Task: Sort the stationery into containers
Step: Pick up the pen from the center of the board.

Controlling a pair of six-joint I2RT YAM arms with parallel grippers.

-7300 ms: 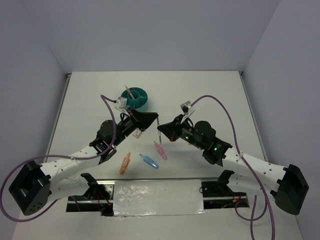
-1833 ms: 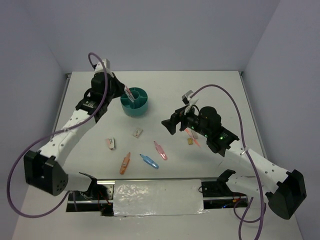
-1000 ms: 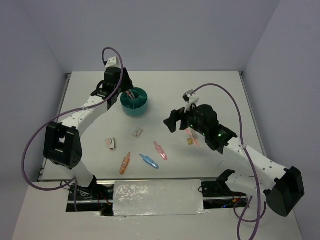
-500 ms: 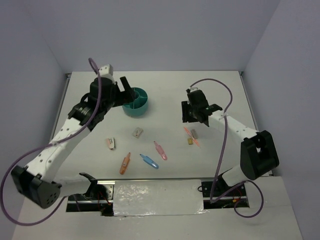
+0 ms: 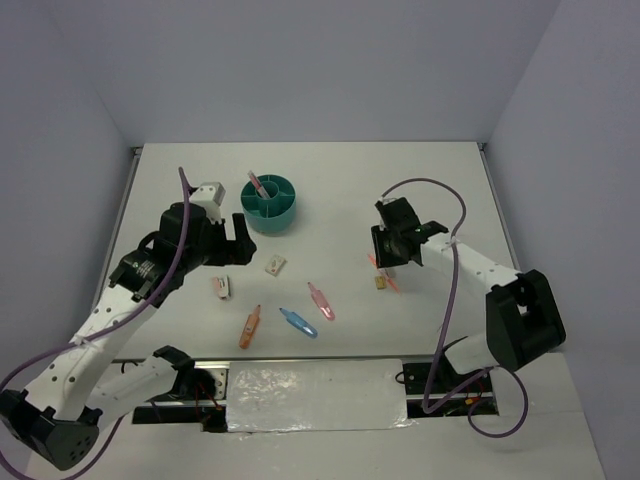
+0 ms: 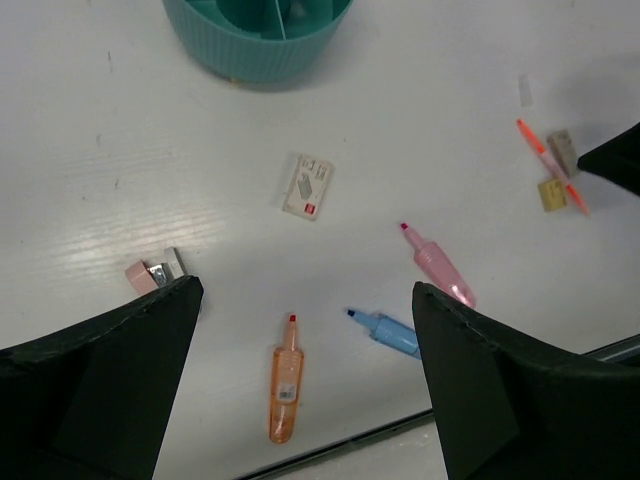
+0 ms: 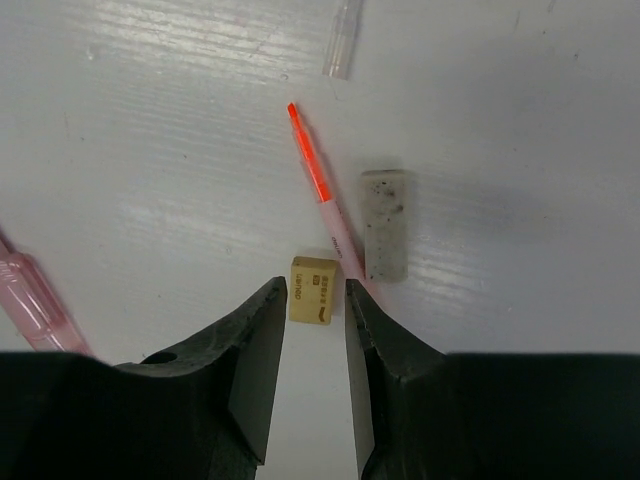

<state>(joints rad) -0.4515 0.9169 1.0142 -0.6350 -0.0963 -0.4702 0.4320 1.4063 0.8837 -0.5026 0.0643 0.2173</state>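
The teal container (image 5: pixel 270 203) stands at the back, a pink pen (image 5: pixel 256 185) upright in it. My left gripper (image 5: pixel 237 240) hovers wide open and holds nothing, high over a white eraser (image 6: pixel 308 186), a pink eraser (image 6: pixel 155 272), and orange (image 6: pixel 285 380), blue (image 6: pixel 388 332) and pink (image 6: pixel 438 265) markers. My right gripper (image 7: pixel 313 288) is low over the table, its jaws narrowly open above a tan eraser (image 7: pixel 314 292). A salmon pen (image 7: pixel 325 195) and a grey eraser (image 7: pixel 385 225) lie just beyond it.
A clear pen cap (image 7: pixel 340 40) lies farther out from the right gripper. The right gripper's dark tip (image 6: pixel 620 160) shows at the right edge of the left wrist view. The table's near edge (image 6: pixel 400 432) runs just below the markers.
My left arm has drawn back from the container toward the loose items, its jaws now wide open. My right gripper has come down toward the tan eraser and its jaws, shut before, are now narrowly open.
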